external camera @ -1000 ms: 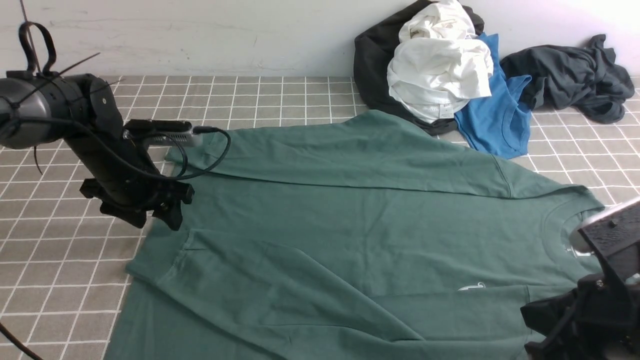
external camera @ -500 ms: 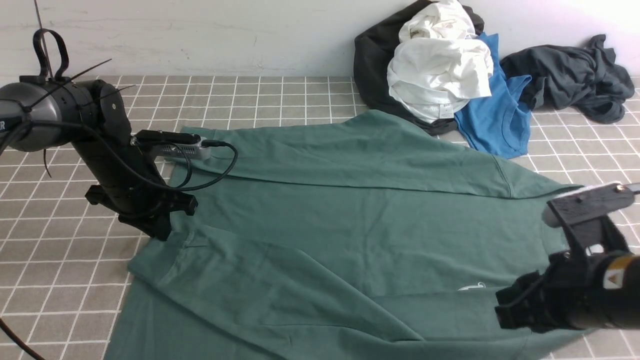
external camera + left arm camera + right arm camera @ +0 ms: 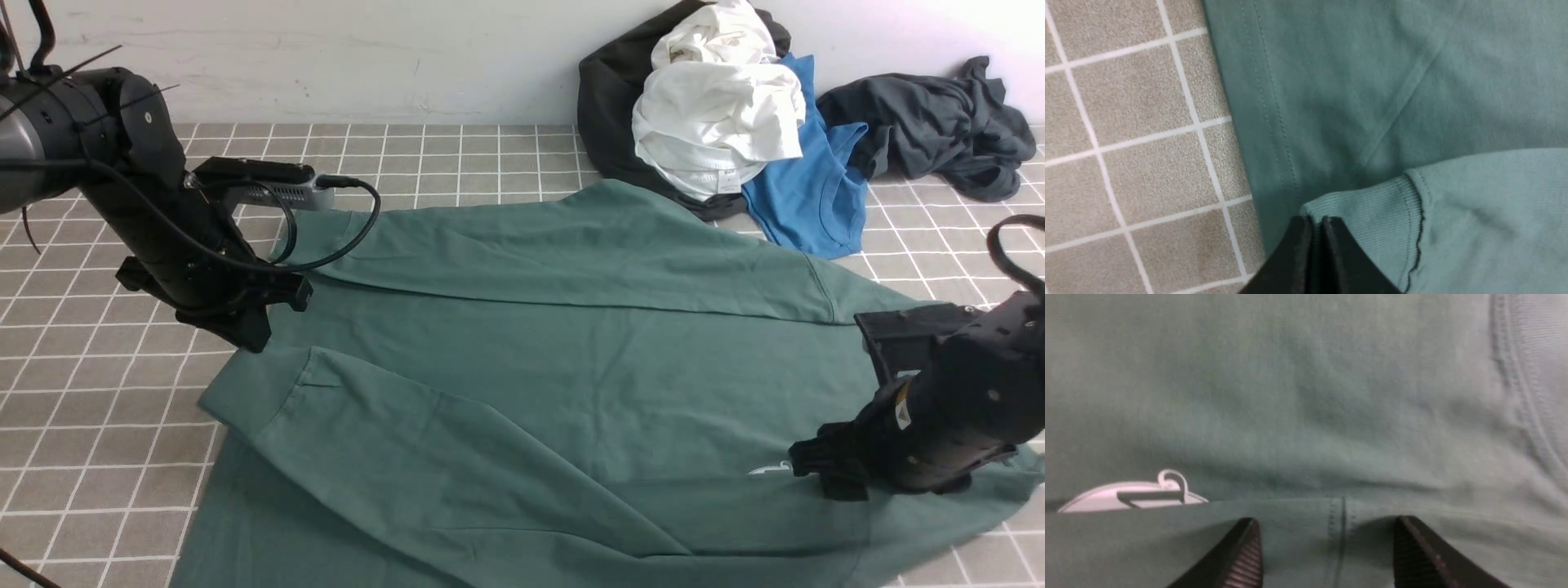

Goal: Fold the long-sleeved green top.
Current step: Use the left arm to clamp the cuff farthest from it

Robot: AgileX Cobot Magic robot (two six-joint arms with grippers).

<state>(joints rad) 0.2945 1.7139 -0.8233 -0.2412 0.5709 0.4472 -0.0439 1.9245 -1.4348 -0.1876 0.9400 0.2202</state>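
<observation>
The green long-sleeved top (image 3: 571, 367) lies spread on the tiled table (image 3: 98, 425), both sleeves folded across its body. My left gripper (image 3: 253, 331) is at the top's left edge. In the left wrist view it (image 3: 1314, 222) is shut on the corner of the ribbed sleeve cuff (image 3: 1367, 208), held slightly above the hem. My right gripper (image 3: 816, 478) hangs low over the chest. In the right wrist view it (image 3: 1327, 531) is open, astride a seam at the folded sleeve's edge, next to the white chest print (image 3: 1126, 496). The neck label is hidden behind the right arm.
A heap of clothes lies at the back against the wall: a white garment (image 3: 718, 114) on a black one (image 3: 608, 106), a blue shirt (image 3: 804, 196) and a dark grey garment (image 3: 931, 122). The blue shirt touches the top's far edge.
My left gripper has risen a little, lifting the cuff with it. My right arm has come down onto the chest by the print.
</observation>
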